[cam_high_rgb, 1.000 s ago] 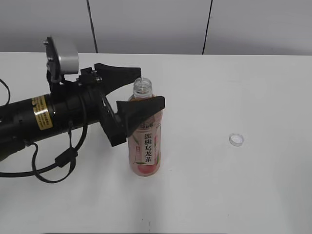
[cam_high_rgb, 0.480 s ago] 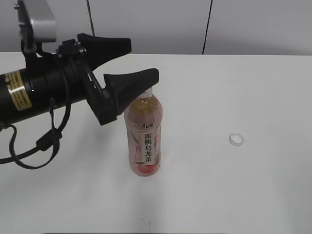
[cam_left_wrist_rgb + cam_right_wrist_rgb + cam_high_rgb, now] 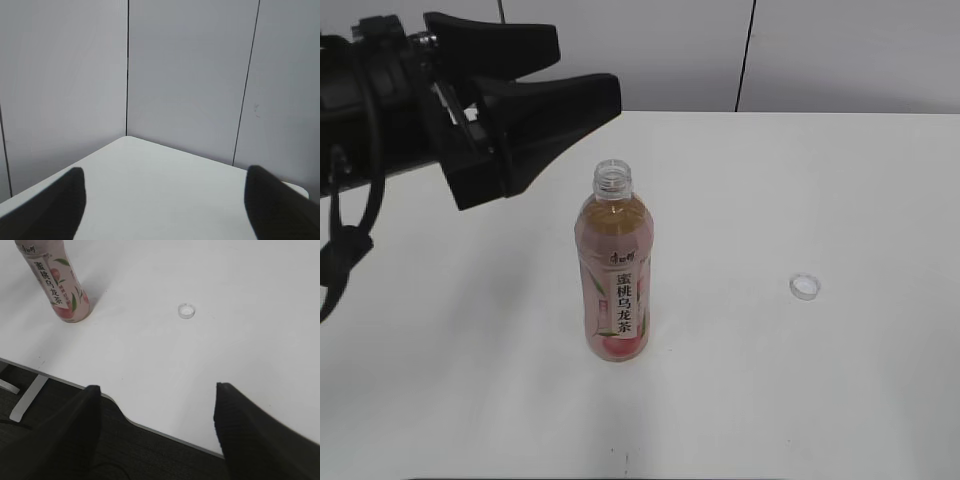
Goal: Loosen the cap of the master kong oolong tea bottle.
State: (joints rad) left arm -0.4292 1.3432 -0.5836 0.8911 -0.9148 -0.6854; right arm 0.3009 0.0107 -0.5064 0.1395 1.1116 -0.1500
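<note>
The slim clear plastic bottle of amber tea with the pink-and-white peach label stands upright near the middle of the flat white table, its threaded neck bare and open at the top. The small round white plastic screw cap lies on the tabletop at about 3 o'clock from the bottle, well apart from it, open side up. In the right wrist view the same cap sits alone with bare white surface on every side.

The black left gripper hangs in the air at roughly 10 o'clock from the bottle's neck, higher than the mouth and clear of it; its two broad fingers are spread apart with nothing between them. Its wrist view looks across a far table corner toward grey wall panels, the two dark fingertips at the lower corners of the frame.

The black right gripper does not show in the exterior view. In its own view its fingers stand wide apart and empty, poised over the table's near edge, with dark floor below and the bottle at 11 o'clock. The table's right half and near strip are open surface.
</note>
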